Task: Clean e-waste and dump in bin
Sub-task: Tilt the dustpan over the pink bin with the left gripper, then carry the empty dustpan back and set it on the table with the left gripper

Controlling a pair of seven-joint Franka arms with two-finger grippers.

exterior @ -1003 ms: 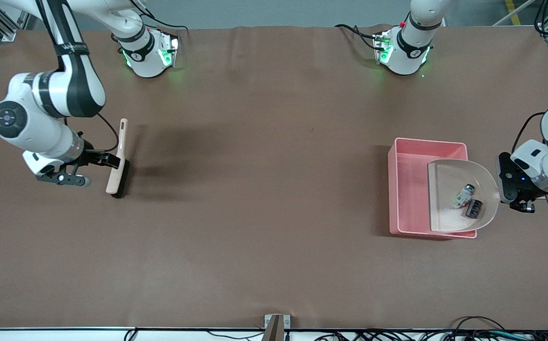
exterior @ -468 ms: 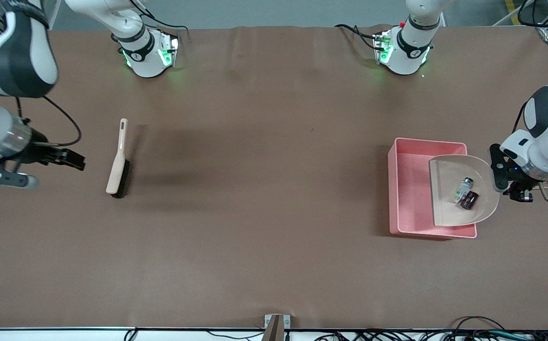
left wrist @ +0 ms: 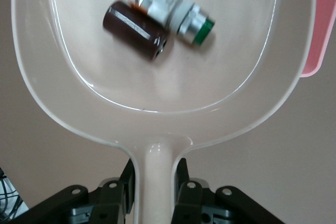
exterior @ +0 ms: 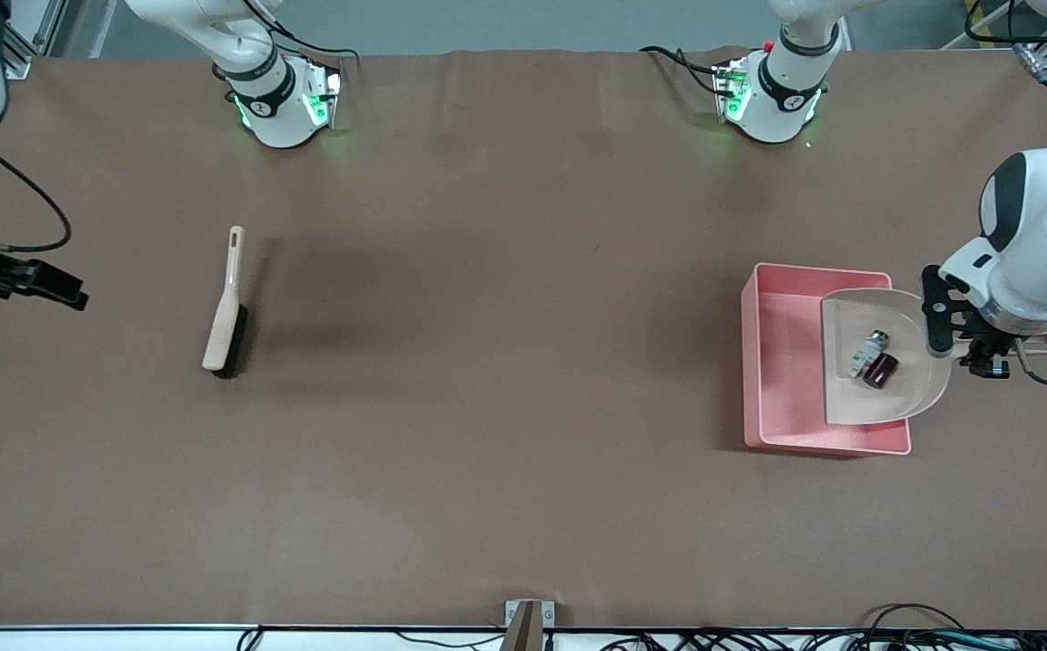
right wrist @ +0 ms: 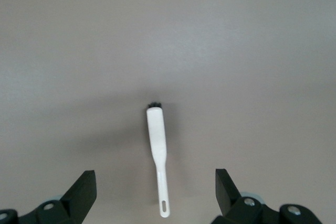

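My left gripper [exterior: 985, 348] is shut on the handle of the beige dustpan [exterior: 903, 398] and holds it over the pink bin [exterior: 781, 362]. The two pieces of e-waste lie in the pan: a white-grey component [exterior: 868, 349] and a dark maroon block [exterior: 881, 371], touching each other. The left wrist view shows the gripper [left wrist: 156, 182] on the handle, the dustpan [left wrist: 157, 93], the maroon block [left wrist: 137, 31], the component [left wrist: 168, 1] and a corner of the bin [left wrist: 319, 45]. My right gripper [exterior: 58, 287] is open and empty over the right arm's end of the table.
A beige brush with black bristles [exterior: 225, 316] lies on the brown table toward the right arm's end, apart from the right gripper [right wrist: 155, 192]; it also shows in the right wrist view [right wrist: 157, 145].
The right gripper has drawn away toward its end of the table. The left gripper has shifted the dustpan over the bin, and the two pieces have slid toward the pan's open edge.
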